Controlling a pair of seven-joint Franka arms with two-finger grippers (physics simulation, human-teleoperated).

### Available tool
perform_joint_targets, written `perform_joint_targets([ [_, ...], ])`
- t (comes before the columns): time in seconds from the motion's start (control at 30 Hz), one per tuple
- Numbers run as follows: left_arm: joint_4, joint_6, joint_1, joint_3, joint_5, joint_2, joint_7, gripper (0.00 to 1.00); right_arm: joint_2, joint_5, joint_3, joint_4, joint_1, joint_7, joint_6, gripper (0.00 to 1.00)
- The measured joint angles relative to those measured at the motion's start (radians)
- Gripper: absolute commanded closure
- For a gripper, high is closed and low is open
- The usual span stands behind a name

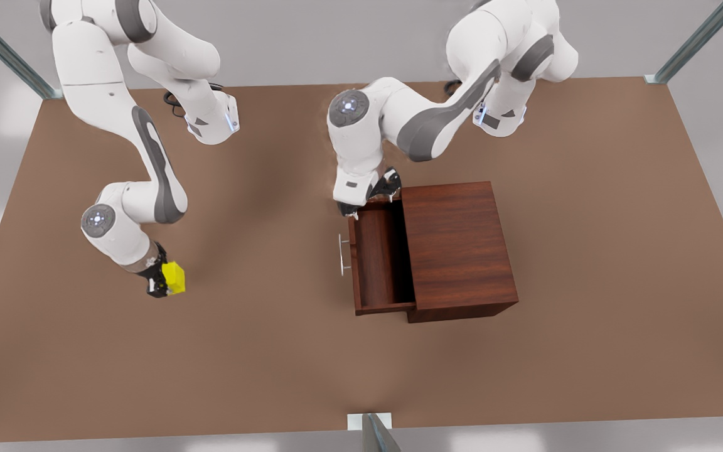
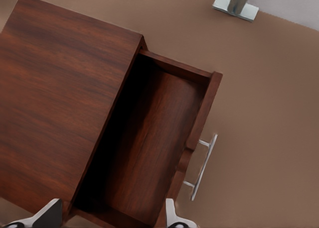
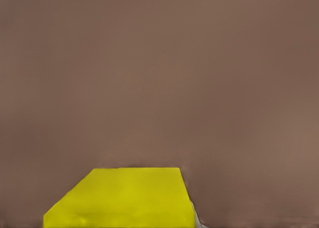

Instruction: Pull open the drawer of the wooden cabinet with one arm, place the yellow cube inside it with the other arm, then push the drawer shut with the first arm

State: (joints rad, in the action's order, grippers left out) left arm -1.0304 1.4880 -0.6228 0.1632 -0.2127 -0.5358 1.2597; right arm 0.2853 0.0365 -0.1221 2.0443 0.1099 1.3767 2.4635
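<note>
The wooden cabinet (image 1: 455, 245) stands right of centre on the table, with its drawer (image 1: 380, 260) pulled open toward the front view's left. The drawer's inside is bare, and a silver bar handle (image 1: 341, 254) sits on its front panel. My left gripper (image 1: 372, 204) hovers open over the drawer's far end, holding nothing. In the left wrist view its fingertips (image 2: 50, 215) straddle the drawer (image 2: 149, 148) beside the cabinet top (image 2: 55, 103). At the front view's left, my right gripper (image 1: 162, 282) is shut on the yellow cube (image 1: 175, 276), low over the table. The cube (image 3: 124, 198) also shows close up.
The brown table (image 1: 273, 364) stretches wide between the cube and the drawer. A metal post on a white foot (image 1: 371, 427) stands at the near edge, seen also as a post (image 2: 237, 4). Frame bars rise at the far corners.
</note>
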Motion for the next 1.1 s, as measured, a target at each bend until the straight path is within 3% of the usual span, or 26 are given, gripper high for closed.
perform_joint_targets([
  [0.1,-0.327,-0.041,0.464,-0.018,0.116,0.279,-0.177,0.00,-0.002,-0.002,-0.082,-0.180,-0.011,0.049,-0.145,0.32],
  [0.17,-0.528,-0.015,0.606,-0.084,0.160,0.434,-0.300,0.00,0.007,-0.003,-0.102,-0.291,-0.071,0.094,-0.237,0.32],
  [0.23,-0.533,-0.009,0.710,-0.126,0.176,0.487,-0.414,0.00,0.043,-0.003,-0.107,-0.430,-0.157,0.149,-0.336,0.32],
  [0.3,-0.449,-0.011,0.787,-0.148,0.181,0.440,-0.518,0.00,0.090,-0.003,-0.109,-0.557,-0.251,0.213,-0.427,0.32],
  [0.53,-0.469,-0.026,0.684,-0.163,0.233,0.441,-0.802,0.00,0.277,-0.059,-0.109,-0.916,-0.490,0.455,-0.660,0.32],
  [0.8,-0.468,-0.021,0.716,-0.152,0.243,0.446,-1.016,0.00,0.457,-0.092,-0.123,-1.066,-0.636,0.714,-0.672,0.31],
  [0.9,-0.267,-0.032,0.671,-0.113,0.248,0.329,-1.075,0.00,0.510,-0.093,-0.118,-1.111,-0.672,0.799,-0.644,0.31],
  [1.0,-0.223,-0.026,0.613,-0.081,0.286,0.288,-1.125,0.00,0.553,-0.091,-0.084,-1.129,-0.715,0.873,-0.606,0.31],
  [1.03,-0.223,-0.024,0.618,-0.078,0.301,0.285,-1.140,0.00,0.565,-0.092,-0.070,-1.137,-0.728,0.895,-0.595,0.03],
  [1.1,-0.223,-0.012,0.613,-0.076,0.308,0.281,-1.167,0.00,0.575,-0.092,-0.057,-1.144,-0.737,0.935,-0.577,0.00],
])
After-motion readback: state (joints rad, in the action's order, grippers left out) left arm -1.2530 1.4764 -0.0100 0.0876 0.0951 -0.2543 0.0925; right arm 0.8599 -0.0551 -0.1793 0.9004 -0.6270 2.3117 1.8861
